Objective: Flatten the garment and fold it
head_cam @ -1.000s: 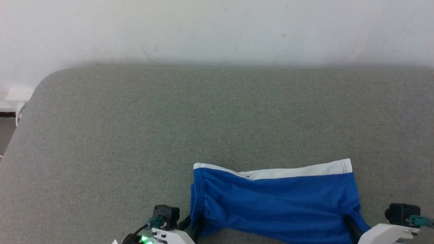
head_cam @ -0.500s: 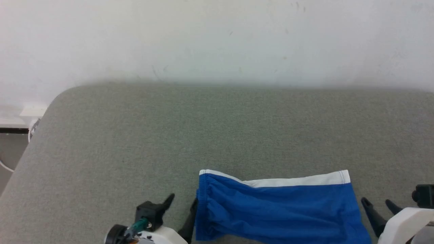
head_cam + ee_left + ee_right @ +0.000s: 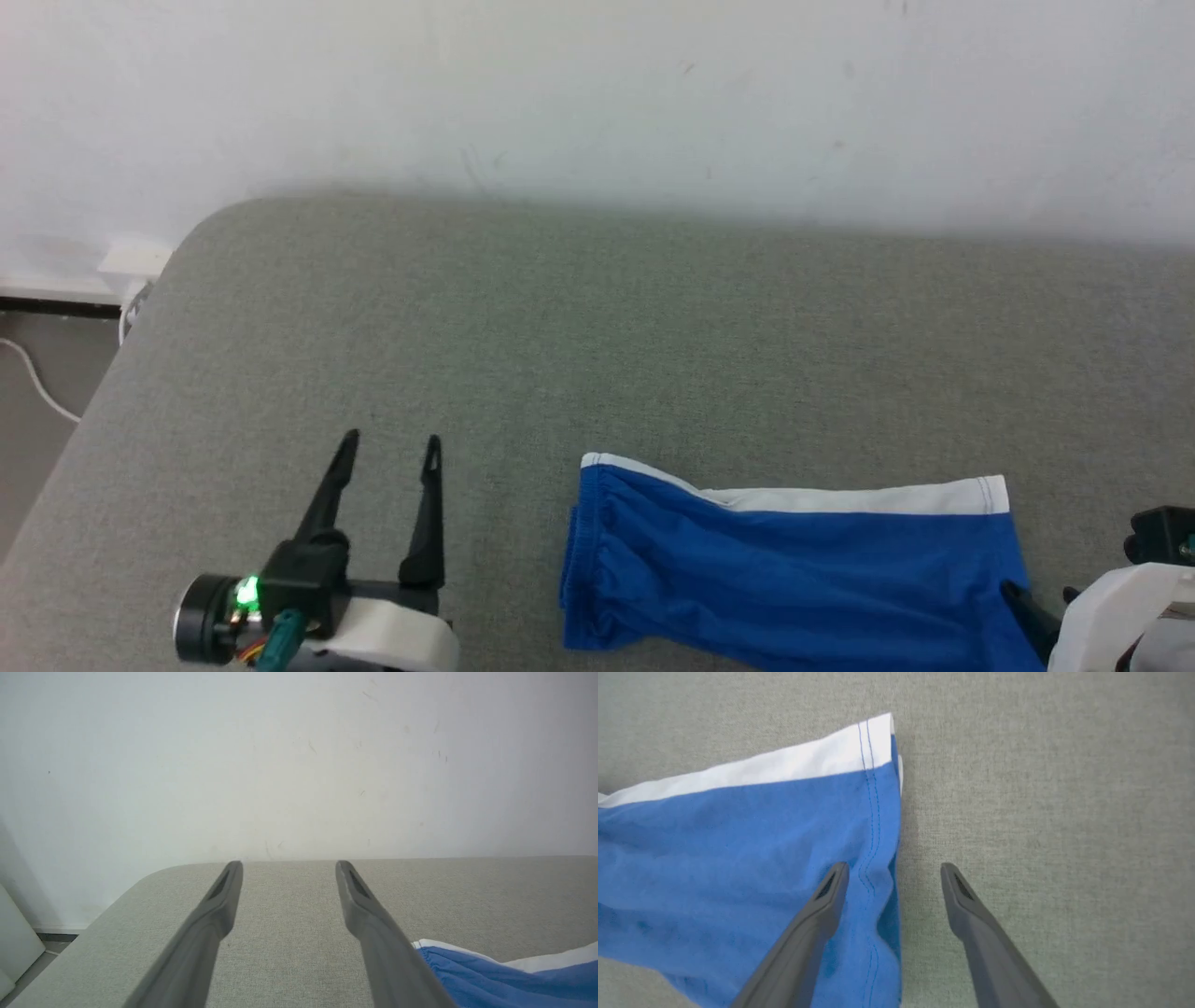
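Item: garment (image 3: 794,579), flat on grey table (image 3: 560,327). I log my left gripper (image 3: 391,437) spread, apart from its waistband. My right gripper (image 3: 894,865) is spread, straddling its hemmed edge.

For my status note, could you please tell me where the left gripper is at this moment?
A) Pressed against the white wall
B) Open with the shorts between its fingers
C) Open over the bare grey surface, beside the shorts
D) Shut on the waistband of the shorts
C: the left gripper has its fingers spread above the grey surface, clear of the blue shorts lying to its right.
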Robot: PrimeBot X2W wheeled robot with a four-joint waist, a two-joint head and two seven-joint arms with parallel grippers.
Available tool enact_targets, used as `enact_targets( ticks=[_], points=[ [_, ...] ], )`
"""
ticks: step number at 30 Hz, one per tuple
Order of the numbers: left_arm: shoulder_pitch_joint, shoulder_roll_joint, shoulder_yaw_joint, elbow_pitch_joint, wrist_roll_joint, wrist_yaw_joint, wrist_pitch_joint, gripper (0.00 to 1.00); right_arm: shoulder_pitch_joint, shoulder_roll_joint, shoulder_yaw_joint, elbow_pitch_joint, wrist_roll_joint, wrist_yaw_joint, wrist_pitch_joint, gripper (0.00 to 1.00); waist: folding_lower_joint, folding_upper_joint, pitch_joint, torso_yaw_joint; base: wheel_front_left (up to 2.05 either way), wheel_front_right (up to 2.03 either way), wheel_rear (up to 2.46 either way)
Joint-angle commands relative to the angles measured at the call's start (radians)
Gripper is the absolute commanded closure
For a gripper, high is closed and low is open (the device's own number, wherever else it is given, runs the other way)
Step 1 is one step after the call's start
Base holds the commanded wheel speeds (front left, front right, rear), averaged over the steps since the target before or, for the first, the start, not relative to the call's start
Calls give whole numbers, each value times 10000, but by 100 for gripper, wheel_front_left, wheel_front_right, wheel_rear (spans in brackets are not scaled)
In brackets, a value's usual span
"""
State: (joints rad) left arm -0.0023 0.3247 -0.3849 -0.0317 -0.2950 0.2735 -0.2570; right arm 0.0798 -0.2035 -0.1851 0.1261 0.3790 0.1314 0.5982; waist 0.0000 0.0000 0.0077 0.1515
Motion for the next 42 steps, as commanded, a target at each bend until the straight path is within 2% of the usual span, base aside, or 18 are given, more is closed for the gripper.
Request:
enact_targets(
  ticks=[1,6,9,14,15,17,22,28,35,38,42],
  points=[
    [302,-171,259,-73,95,-62,-44,0,-221,23,1,220,142,-7,32,0,0,0,119,131,0,0,0],
    [730,-659,1212,-188,924,-553,-45,0,-532,59,217,1268,477,-7,39,0,0,0,250,384,0,0,0],
    [795,-640,1141,-178,1840,-788,-46,0,-623,78,351,1752,705,-7,-127,0,0,0,318,552,0,0,0],
    [791,-917,1169,-183,2218,-1034,-46,0,-708,82,636,2504,881,-7,-354,0,0,0,437,758,0,0,0],
    [786,-962,1199,-188,2251,-1070,-46,0,-718,90,750,2628,938,-7,-369,11,0,0,452,782,0,0,0],
    [788,-1052,1249,-165,2279,-1161,-46,0,-733,68,988,2845,1008,-7,-454,100,0,0,465,822,0,0,0],
    [800,-1243,1344,63,2299,-1436,-47,0,-882,-27,1183,3108,1038,-7,-1072,100,0,0,393,796,0,0,0],
    [842,-1477,1545,300,2193,-1785,-47,0,-1152,-484,328,3259,829,-7,-2084,100,0,0,244,640,0,0,0],
    [917,-1621,1735,399,2285,-2032,-47,0,-1247,-1047,-917,3420,456,-7,-2419,100,0,0,207,466,0,0,0],
    [904,-1691,1828,423,2329,-2129,-47,0,-1181,-1118,-1308,3255,445,-7,-2386,100,0,0,204,417,0,0,0],
    [947,-1756,1931,485,2366,-2262,-47,0,-1003,-932,-1336,2439,564,-7,-2122,100,0,0,157,326,0,0,0]
  ],
)
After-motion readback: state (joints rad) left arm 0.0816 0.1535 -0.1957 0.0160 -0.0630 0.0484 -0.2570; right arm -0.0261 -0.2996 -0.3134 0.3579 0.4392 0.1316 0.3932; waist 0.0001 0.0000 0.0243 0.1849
